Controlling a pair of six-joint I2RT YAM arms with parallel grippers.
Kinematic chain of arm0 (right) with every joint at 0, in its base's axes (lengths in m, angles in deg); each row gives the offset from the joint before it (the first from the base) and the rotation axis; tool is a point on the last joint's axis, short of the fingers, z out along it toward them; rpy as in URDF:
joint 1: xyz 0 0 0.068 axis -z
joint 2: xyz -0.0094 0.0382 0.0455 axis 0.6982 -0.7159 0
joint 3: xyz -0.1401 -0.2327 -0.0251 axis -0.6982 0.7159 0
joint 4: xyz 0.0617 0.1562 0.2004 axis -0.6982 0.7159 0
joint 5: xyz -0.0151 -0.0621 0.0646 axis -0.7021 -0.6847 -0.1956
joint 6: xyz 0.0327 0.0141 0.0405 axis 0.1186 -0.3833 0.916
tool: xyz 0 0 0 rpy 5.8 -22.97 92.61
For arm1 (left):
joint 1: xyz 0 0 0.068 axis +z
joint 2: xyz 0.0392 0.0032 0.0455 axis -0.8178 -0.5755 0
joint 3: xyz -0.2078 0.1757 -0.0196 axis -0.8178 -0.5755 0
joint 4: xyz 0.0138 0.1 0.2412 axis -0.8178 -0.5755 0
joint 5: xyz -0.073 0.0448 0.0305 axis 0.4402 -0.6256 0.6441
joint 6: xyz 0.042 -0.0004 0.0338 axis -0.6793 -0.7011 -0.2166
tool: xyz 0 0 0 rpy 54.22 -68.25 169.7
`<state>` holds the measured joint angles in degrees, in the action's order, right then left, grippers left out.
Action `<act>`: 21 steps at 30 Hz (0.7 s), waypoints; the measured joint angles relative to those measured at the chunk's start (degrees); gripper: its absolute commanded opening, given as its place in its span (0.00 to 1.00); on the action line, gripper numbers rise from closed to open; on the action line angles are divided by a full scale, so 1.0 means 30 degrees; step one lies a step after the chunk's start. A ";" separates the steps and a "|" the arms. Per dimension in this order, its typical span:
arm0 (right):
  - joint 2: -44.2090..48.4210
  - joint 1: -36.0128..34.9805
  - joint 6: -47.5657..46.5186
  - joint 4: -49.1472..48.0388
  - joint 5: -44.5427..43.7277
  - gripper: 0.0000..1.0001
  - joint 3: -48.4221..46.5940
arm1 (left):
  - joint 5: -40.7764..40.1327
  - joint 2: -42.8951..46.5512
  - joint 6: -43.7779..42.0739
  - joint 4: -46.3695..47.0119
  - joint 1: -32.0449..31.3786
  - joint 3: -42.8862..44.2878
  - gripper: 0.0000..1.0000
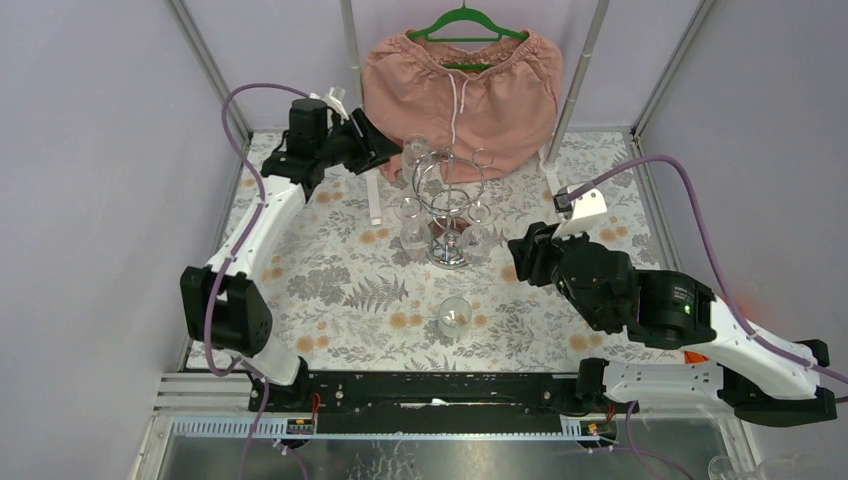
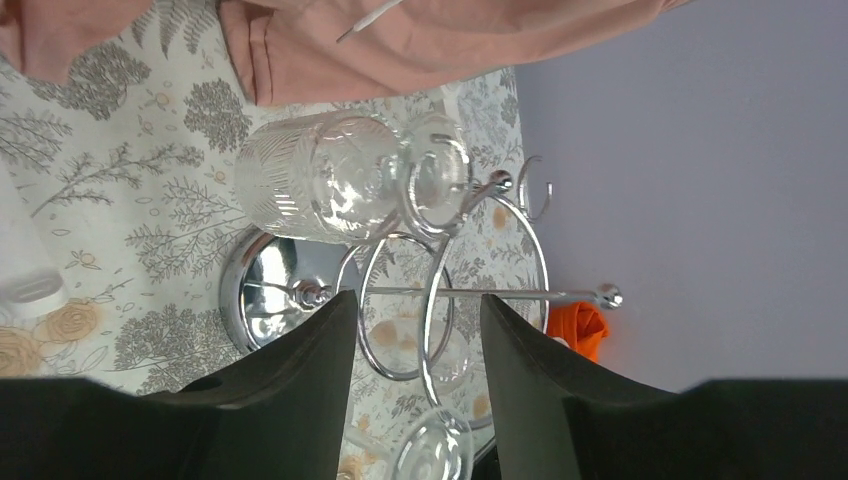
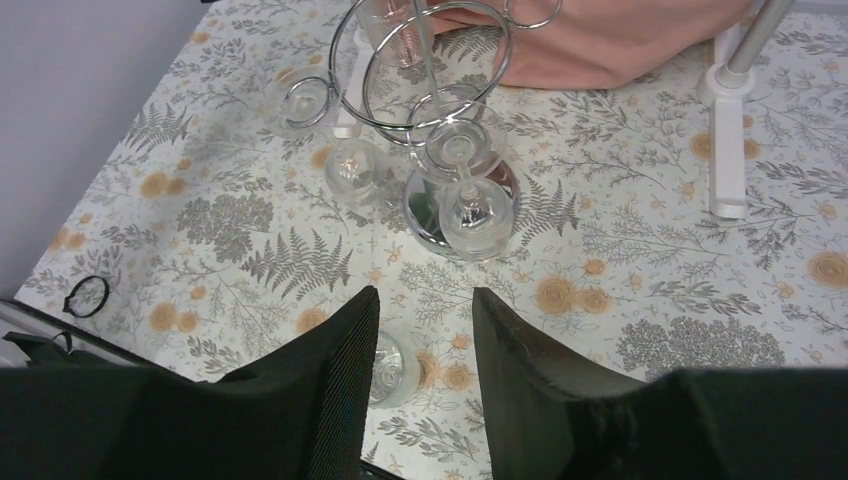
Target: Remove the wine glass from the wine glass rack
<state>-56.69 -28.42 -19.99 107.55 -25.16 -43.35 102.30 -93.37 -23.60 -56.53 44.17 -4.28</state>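
Note:
The chrome wine glass rack [image 1: 447, 200] stands mid-table with several clear wine glasses hanging upside down from its loops. My left gripper [image 1: 392, 155] is open and empty just beyond the rack's far-left side. In the left wrist view the open gripper [image 2: 418, 310] faces the rack's post [image 2: 450, 292] and mirror base [image 2: 265, 300], with a cut-glass wine glass [image 2: 330, 178] hanging just above it. My right gripper [image 1: 518, 250] is open and empty to the right of the rack. In the right wrist view it [image 3: 420, 305] points at the rack [image 3: 430, 60].
One wine glass [image 1: 454, 316] stands on the floral tablecloth near the front, also partly behind a finger in the right wrist view [image 3: 400, 370]. Pink shorts [image 1: 460, 85] hang on a green hanger from the white clothes rail behind, whose feet [image 1: 375, 200] [image 3: 728, 170] flank the rack.

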 measured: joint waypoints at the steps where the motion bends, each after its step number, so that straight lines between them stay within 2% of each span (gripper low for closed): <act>1: 0.0095 0.0000 -0.0007 0.0000 -0.0095 0.46 0.0153 | 0.0160 -0.0335 0.0131 0.0138 0.0015 0.0000 0.55; 16: 0.1056 0.0000 -0.0109 -0.0022 -0.1071 0.46 0.0219 | 0.1326 -0.2914 0.1982 0.3045 0.0124 0.0080 0.54; 21: 0.1049 0.0000 -0.0306 -0.0284 -0.1348 0.45 0.0335 | 0.1574 -0.3883 0.2069 0.3417 0.0124 0.1180 0.52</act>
<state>-53.55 -28.42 -20.91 106.70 -29.20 -42.34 107.02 -105.02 -17.40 -46.28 44.54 -0.74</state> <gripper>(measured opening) 0.458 0.540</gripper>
